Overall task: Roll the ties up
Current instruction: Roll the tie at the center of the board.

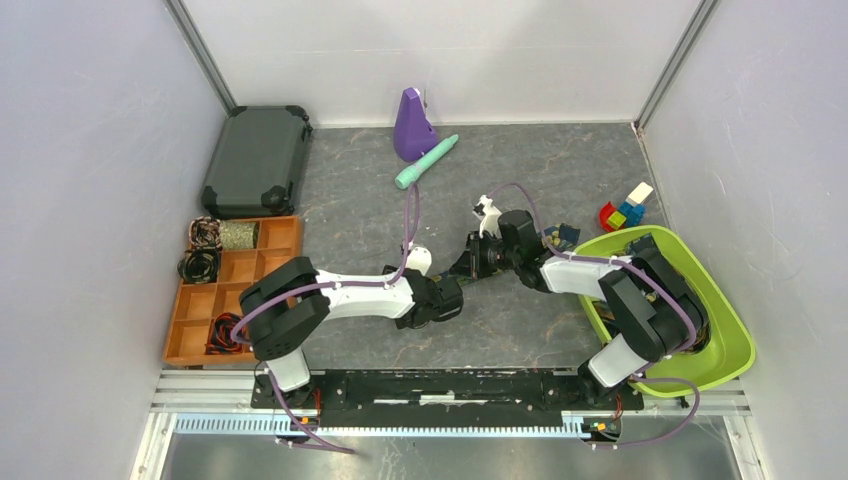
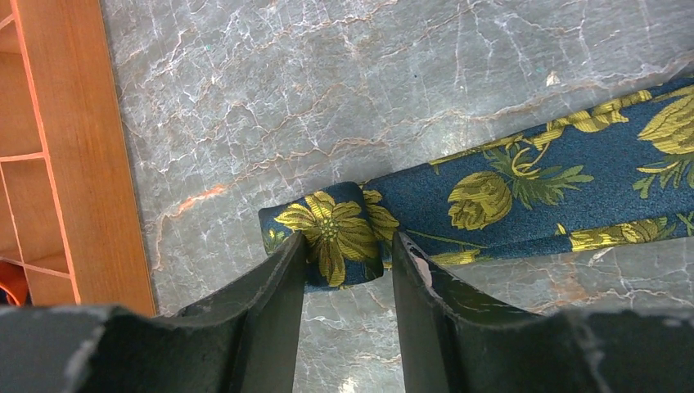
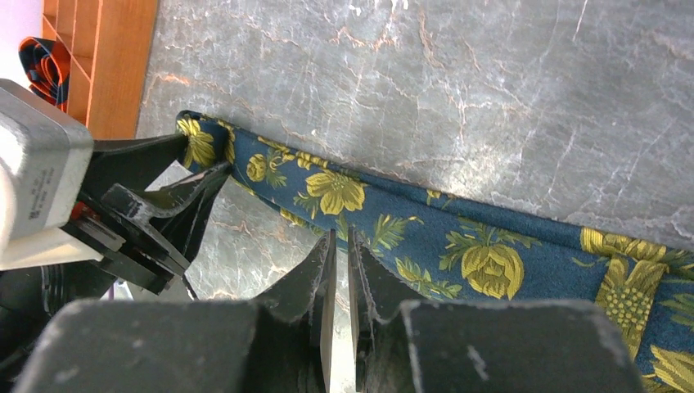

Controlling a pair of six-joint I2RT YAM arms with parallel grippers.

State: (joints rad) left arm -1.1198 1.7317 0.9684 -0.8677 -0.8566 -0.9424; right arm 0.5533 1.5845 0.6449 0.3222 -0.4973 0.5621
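Your left gripper stood part-way open over the table, fingers straddling the folded-over end of the navy tie with the yellow flowers. A slim gap showed on one side of the fold, so it didn't look clamped. The rest of that tie lay flat on the marble-look surface, running away from the wooden tray toward your right gripper. That one was nearly closed, with only a thin slit between the fingers. Its tips hovered a little above the tie's near edge, partway along the strip. No fabric was pinched. Both grippers sat close together mid-table. A few coiled ties sat in the tray's compartments on your left. The lime-green bin was on your right.
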